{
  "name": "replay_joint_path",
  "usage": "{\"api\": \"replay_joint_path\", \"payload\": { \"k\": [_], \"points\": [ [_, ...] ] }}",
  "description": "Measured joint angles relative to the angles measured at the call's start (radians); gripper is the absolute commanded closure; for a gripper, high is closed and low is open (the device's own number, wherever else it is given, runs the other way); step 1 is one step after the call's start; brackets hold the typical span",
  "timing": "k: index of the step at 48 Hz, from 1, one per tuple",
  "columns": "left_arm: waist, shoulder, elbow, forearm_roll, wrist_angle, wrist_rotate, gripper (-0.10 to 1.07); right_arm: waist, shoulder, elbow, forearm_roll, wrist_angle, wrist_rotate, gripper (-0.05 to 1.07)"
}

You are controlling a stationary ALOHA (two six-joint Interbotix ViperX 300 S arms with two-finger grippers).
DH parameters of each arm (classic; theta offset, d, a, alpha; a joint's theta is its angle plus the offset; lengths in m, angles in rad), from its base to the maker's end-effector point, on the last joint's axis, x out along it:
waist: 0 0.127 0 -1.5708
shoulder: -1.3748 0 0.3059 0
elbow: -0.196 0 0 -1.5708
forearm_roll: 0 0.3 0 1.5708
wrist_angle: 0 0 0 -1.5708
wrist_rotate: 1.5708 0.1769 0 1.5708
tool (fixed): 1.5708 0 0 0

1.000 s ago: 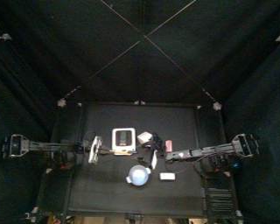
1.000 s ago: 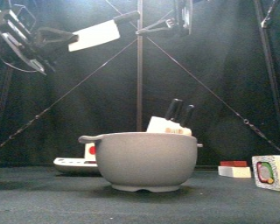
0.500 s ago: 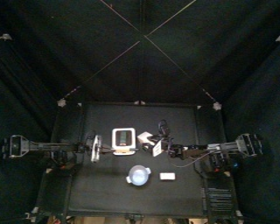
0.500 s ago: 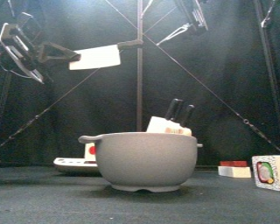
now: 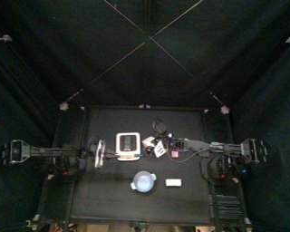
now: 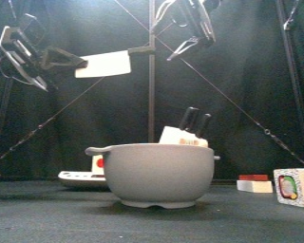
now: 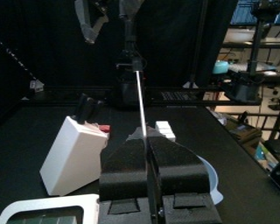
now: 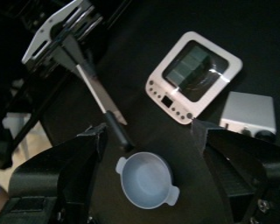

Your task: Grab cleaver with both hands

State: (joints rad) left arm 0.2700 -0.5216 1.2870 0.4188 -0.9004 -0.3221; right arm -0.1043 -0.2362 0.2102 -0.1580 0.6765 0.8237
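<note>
Holding the broad steel-bladed cleaver [image 6: 106, 65] by its blade high above the bench [image 6: 41, 214], the left hand [image 6: 43, 63] is clamped tight, while the right hand [image 6: 186, 27], spread wide, hovers near the handle, not yet gripping.
</note>
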Motion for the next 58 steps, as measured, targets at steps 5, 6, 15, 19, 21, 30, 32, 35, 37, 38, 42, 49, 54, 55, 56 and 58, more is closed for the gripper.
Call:
{"api": "replay_joint_path", "payload": {
  "k": [5, 6, 15, 19, 21, 30, 32, 35, 37, 38, 42, 49, 54, 55, 56, 58],
  "points": [
    [-0.002, 0.000, 0.000, 0.002, 0.018, 0.002, 0.83, -0.008, 0.025, -0.011, 0.147, -0.031, -0.210, -0.01],
    [-0.002, 0.002, -0.002, 0.002, 0.021, 0.002, 0.83, -0.008, 0.031, -0.012, 0.170, -0.034, -0.249, -0.01],
    [-0.002, 0.000, -0.002, 0.003, 0.029, 0.002, 0.83, -0.008, 0.074, -0.014, 0.344, -0.040, -0.512, -0.01],
    [-0.003, 0.000, 0.000, 0.006, 0.029, 0.002, 0.83, -0.008, 0.084, -0.009, 0.364, -0.046, -0.568, -0.01],
    [-0.003, 0.002, 0.000, 0.011, 0.031, 0.002, 0.83, -0.009, 0.089, -0.005, 0.365, -0.049, -0.584, -0.01],
    [-0.005, 0.000, -0.002, 0.026, 0.029, 0.002, 0.83, -0.009, 0.104, 0.023, 0.333, -0.095, -0.603, -0.01],
    [-0.005, 0.002, -0.002, 0.028, 0.031, 0.002, 0.83, -0.009, 0.107, 0.029, 0.324, -0.103, -0.603, -0.01],
    [-0.005, 0.002, 0.000, 0.028, 0.029, 0.002, 0.83, -0.011, 0.115, 0.034, 0.307, -0.109, -0.603, 0.00],
    [-0.005, 0.000, -0.002, 0.028, 0.029, 0.002, 0.83, -0.011, 0.121, 0.037, 0.291, -0.114, -0.603, 0.00],
    [-0.005, 0.000, -0.002, 0.028, 0.031, 0.002, 0.83, -0.011, 0.126, 0.037, 0.285, -0.114, -0.603, 0.00],
    [-0.005, 0.000, -0.002, 0.028, 0.029, 0.000, 0.83, -0.009, 0.137, 0.037, 0.256, -0.117, -0.603, 0.03],
    [-0.005, 0.000, -0.002, 0.028, 0.031, 0.000, 0.83, -0.008, 0.156, 0.037, 0.209, -0.117, -0.598, 0.11],
    [-0.005, 0.000, -0.002, 0.028, 0.031, 0.000, 0.83, -0.008, 0.161, 0.032, 0.192, -0.117, -0.598, 0.19],
    [-0.005, 0.002, -0.002, 0.028, 0.031, 0.000, 0.83, -0.006, 0.161, 0.032, 0.192, -0.117, -0.598, 0.21],
    [-0.005, 0.000, -0.002, 0.028, 0.031, 0.000, 0.83, -0.006, 0.161, 0.032, 0.193, -0.117, -0.598, 0.23],
    [-0.005, 0.002, -0.002, 0.028, 0.032, -0.002, 0.83, -0.006, 0.161, 0.031, 0.192, -0.117, -0.598, 0.26]
  ]
}}
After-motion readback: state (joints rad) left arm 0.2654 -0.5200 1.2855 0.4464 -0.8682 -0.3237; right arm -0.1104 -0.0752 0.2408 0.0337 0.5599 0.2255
